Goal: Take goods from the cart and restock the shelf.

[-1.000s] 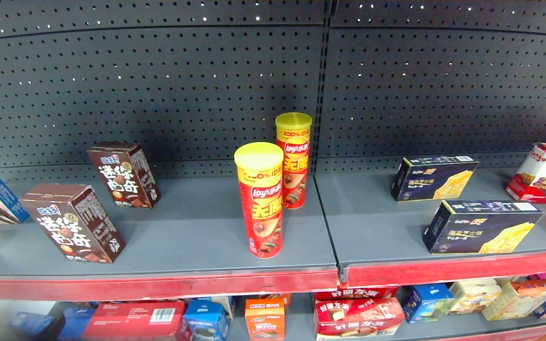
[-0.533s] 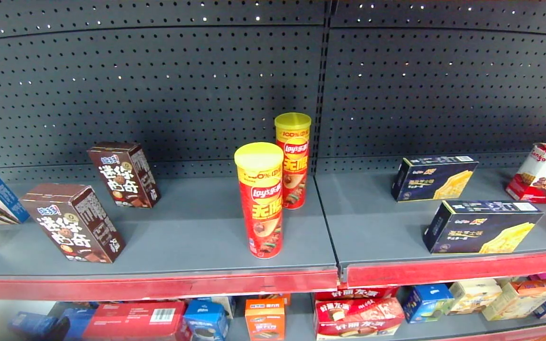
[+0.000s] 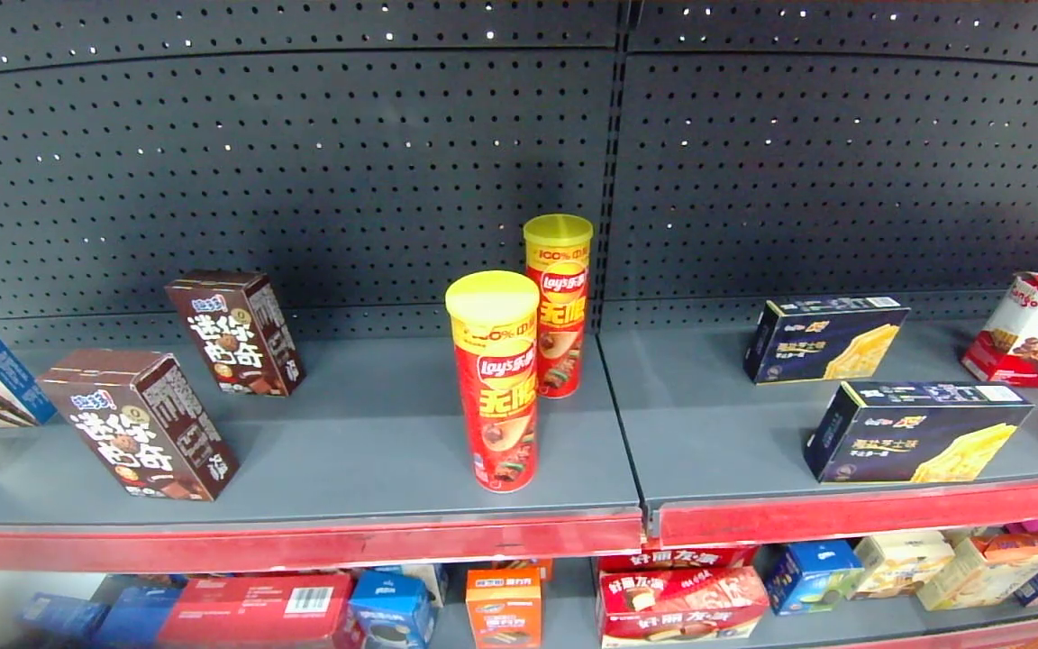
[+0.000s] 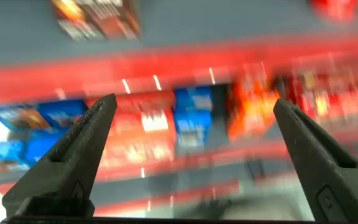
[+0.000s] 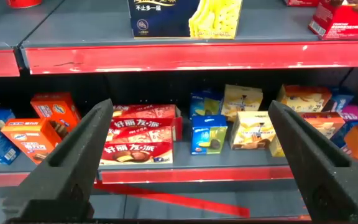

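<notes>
Shelf (image 3: 366,451) stock unmoved since a second ago.
Both the left gripper (image 4: 192,102) and right gripper (image 5: 190,104) gape wide and empty before the lower tier, below the two chip cans (image 3: 494,379) standing upright mid-shelf.

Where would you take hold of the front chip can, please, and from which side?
Probably around the front can's mid-body, coming straight from the front and closing on its left and right flanks. It stands upright near the shelf edge, a plain cylinder, and the rear can stands close behind it to the right, crowding that side.
</notes>
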You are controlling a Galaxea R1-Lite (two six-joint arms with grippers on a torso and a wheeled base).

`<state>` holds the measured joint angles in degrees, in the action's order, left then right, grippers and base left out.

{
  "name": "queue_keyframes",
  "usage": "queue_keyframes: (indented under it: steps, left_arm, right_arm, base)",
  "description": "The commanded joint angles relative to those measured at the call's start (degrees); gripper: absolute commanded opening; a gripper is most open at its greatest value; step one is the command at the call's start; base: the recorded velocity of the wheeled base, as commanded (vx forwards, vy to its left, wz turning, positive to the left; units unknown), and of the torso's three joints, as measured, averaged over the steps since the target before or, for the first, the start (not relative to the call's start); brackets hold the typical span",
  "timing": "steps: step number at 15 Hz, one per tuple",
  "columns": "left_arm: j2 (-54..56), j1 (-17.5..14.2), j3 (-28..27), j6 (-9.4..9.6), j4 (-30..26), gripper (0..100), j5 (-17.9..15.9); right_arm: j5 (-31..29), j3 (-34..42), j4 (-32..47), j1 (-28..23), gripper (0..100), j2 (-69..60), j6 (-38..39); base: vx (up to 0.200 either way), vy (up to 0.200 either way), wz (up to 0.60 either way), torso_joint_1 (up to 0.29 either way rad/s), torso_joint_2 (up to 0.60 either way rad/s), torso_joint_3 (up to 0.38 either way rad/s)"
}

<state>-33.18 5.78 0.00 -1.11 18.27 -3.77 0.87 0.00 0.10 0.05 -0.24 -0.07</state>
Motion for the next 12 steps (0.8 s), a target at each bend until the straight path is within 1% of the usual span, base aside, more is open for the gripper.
queue_keyframes:
  steps: [1, 2, 3, 4, 5, 6, 7, 8, 9, 11, 12]
  left_arm:
    - [9.5, 1.5, 0.0, 2.6, -10.1, 100, -4.7]
    - [14.4, 1.6, -0.3, 2.16, -15.3, 100, -7.2]
    - [15.4, 1.5, -0.4, 1.46, -15.9, 100, -8.2]
    - [16.0, 2.0, -1.6, -1.26, -16.1, 100, -10.2]
    - [16.0, 4.1, -2.6, -2.67, -16.4, 100, -10.5]
    - [15.3, 5.8, -4.0, -3.37, -16.3, 100, -10.2]
    - [10.3, 10.7, -8.1, -3.46, -15.6, 100, -9.6]
    - [7.8, 11.9, -9.8, -3.46, -14.8, 100, -9.5]
    - [1.2, 15.6, -12.4, -3.55, -9.7, 100, -9.5]
    - [-6.7, 20.6, -11.8, -3.46, -1.2, 100, -9.6]
    - [-11.0, 21.7, -11.9, -3.55, 1.9, 100, -9.6]
  right_arm:
    - [0.0, 0.0, 0.0, 0.0, 100, 0.2, 0.0]
    - [0.0, 0.0, 0.0, 0.0, 100, 0.2, 0.0]
    - [0.0, 0.0, 0.0, 0.0, 100, 0.2, 0.0]
    - [0.0, 0.0, 0.0, 0.0, 100, 0.2, 0.0]
    - [0.0, 0.0, 0.0, 0.0, 100, 0.2, 0.0]
    - [0.0, 0.0, 0.0, 0.0, 100, 0.2, 0.0]
    - [0.0, 0.0, 0.0, 0.0, 100, 0.2, 0.0]
    - [0.0, 0.0, 0.0, 0.0, 100, 0.2, 0.0]
    - [0.0, 0.0, 0.0, 0.0, 100, 0.2, 0.0]
    - [0.0, 0.0, 0.0, 0.0, 100, 0.2, 0.0]
    - [0.0, 0.0, 0.0, 0.0, 100, 0.2, 0.0]
  base:
    - [0.0, 0.0, 0.0, 0.0, 0.0, 0.0]
    - [0.0, 0.0, 0.0, 0.0, 0.0, 0.0]
    - [0.0, 0.0, 0.0, 0.0, 0.0, 0.0]
    - [0.0, 0.0, 0.0, 0.0, 0.0, 0.0]
    - [0.0, 0.0, 0.0, 0.0, 0.0, 0.0]
    - [0.0, 0.0, 0.0, 0.0, 0.0, 0.0]
    - [0.0, 0.0, 0.0, 0.0, 0.0, 0.0]
    - [0.0, 0.0, 0.0, 0.0, 0.0, 0.0]
    - [0.0, 0.0, 0.0, 0.0, 0.0, 0.0]
    - [0.0, 0.0, 0.0, 0.0, 0.0, 0.0]
    - [0.0, 0.0, 0.0, 0.0, 0.0, 0.0]
